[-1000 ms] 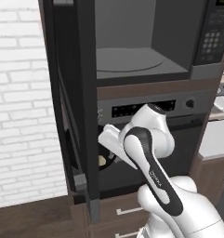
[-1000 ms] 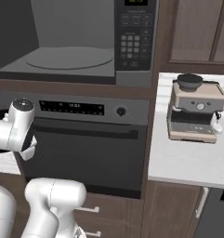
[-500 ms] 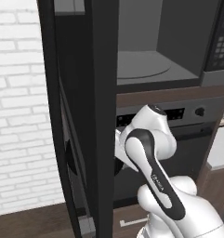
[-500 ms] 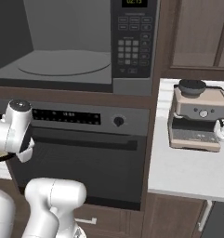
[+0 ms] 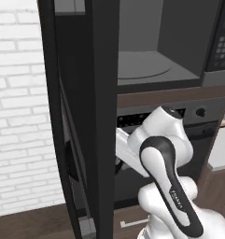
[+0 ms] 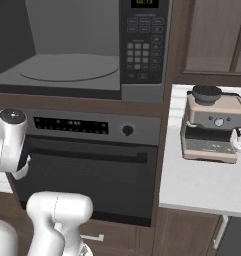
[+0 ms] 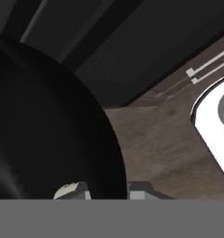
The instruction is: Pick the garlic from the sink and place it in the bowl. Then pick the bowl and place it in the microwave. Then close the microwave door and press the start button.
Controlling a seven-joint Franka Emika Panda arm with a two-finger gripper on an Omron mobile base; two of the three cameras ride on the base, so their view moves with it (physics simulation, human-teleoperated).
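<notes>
The gripper (image 7: 108, 193) appears closed narrowly on the rim of the black bowl (image 7: 43, 125) — the bowl spreads up and left of the fingertips, though the grip itself is barely visible. The microwave (image 6: 72, 50) stands open above, its door (image 5: 93, 116) swung out — so lifting the bowl risks clipping the door or tipping out any contents.

oven (image 6: 92, 175) sitting built into the dark wood cabinetry, showing a round knob (image 6: 127, 130) beside its display strip | espresso machine (image 6: 212, 125) standing on the white desk (image 6: 202, 187) right of the oven | white brick wall (image 5: 20, 107) running along the left | wood floor (image 7: 164, 153) lying below
</notes>
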